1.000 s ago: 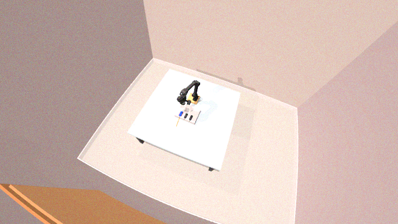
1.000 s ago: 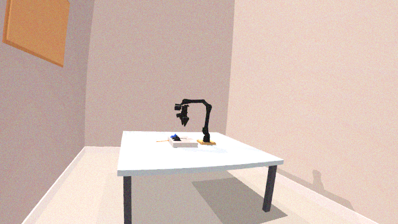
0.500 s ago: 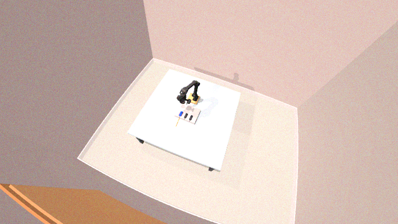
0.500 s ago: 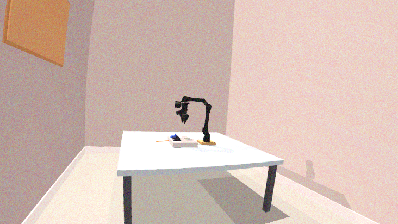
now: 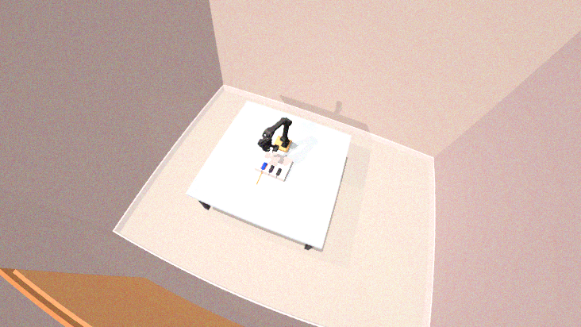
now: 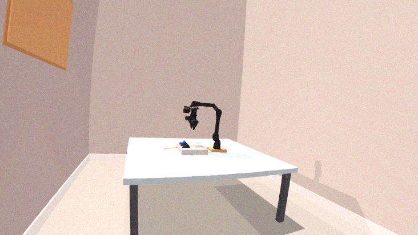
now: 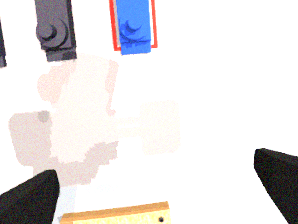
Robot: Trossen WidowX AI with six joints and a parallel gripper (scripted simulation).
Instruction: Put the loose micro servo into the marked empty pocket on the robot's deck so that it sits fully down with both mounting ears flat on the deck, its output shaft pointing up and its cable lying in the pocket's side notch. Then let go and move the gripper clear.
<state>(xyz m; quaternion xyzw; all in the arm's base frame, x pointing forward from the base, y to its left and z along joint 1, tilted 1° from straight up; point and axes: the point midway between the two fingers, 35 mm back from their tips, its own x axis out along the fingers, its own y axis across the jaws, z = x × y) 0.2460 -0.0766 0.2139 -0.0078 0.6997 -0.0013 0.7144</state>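
High above the deck [image 6: 191,150], pincer [image 6: 193,126] spread wide, empty, touching nothing

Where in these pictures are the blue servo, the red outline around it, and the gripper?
blue servo [image 7: 132,12]: wrist view, middle of its blue body.
red outline [image 7: 111,16]: wrist view, its left edge.
gripper [image 6: 193,126]: exterior view, between the open fingertips, raised above the table.

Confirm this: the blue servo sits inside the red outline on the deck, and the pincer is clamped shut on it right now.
Not quite. The blue servo does sit inside the red outline on the deck, but the pincer is open and holds nothing. The exterior view shows it hanging well above the deck, and the wrist view shows its fingers spread wide, apart from the servo.
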